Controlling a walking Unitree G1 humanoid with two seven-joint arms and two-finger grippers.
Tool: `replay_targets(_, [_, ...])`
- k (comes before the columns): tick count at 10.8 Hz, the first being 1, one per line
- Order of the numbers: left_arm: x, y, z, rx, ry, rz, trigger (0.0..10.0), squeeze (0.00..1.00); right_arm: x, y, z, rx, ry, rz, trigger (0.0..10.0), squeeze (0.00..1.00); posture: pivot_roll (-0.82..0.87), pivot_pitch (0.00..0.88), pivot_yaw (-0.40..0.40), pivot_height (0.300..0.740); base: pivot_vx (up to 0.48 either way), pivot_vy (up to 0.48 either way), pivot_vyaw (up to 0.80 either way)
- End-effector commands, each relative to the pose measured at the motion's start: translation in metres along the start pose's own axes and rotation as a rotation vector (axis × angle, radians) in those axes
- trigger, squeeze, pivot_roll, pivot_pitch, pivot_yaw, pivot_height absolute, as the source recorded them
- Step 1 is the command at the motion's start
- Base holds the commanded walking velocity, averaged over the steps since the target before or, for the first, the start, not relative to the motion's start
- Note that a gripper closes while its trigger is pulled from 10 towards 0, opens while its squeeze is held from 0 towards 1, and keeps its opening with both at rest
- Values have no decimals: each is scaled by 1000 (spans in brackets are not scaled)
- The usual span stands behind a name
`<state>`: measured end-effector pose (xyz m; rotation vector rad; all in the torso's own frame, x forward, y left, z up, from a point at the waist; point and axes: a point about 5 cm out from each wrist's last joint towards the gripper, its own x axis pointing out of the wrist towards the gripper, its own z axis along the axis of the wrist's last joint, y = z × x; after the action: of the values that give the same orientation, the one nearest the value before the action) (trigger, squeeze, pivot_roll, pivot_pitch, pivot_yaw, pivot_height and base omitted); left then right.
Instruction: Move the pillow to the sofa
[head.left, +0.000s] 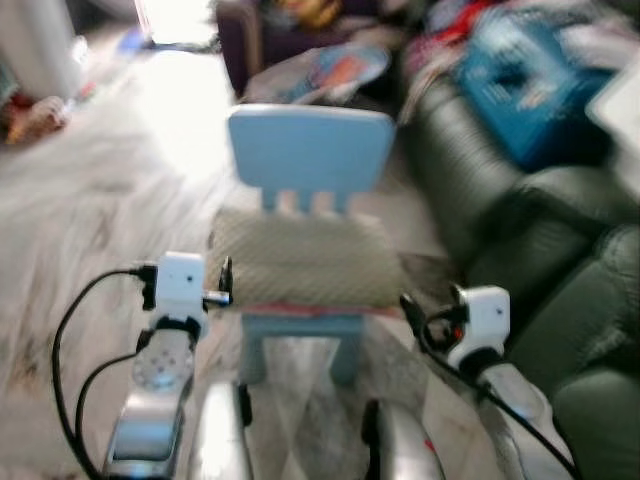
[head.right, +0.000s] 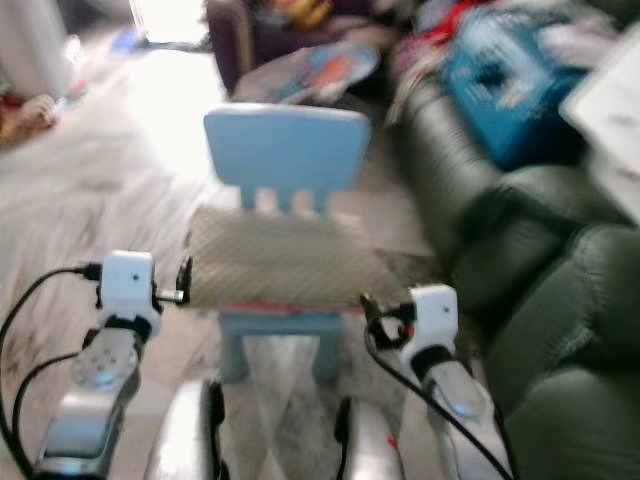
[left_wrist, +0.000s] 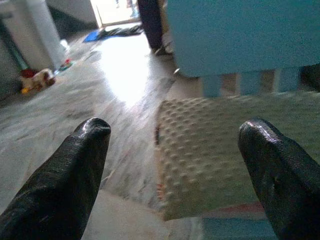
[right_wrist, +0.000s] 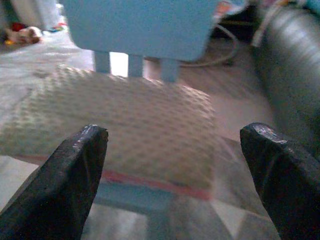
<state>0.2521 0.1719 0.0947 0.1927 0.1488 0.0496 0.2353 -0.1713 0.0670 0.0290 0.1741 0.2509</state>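
Pale marble floor (head.left: 90, 200) runs beside a dark green leather sofa (head.left: 520, 230). On a small light-blue plastic chair (head.left: 310, 150) lies the beige knobbly-textured pillow (head.left: 305, 262), seemingly overhanging the seat. Left claw (left_wrist: 175, 145) and right claw (right_wrist: 172, 145) flank its ends, both spread wide, holding nothing.

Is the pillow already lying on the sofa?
No, the pillow lies on the seat of the small blue chair, with the dark green sofa off to its right.
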Motion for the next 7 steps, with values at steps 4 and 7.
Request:
replay_targets(4, [2, -5, 3, -3, -15, -28, 10000, 0, -2, -6, 7, -22, -25, -13, 10000, 0, -23, 0, -59, 582, 358, 0, 0])
replay_targets(7, [1, -5, 3, -5, -10, -23, 10000, 0, -4, -5, 8, -35, -24, 13, 10000, 0, -25, 2, -61, 582, 336, 0, 208])
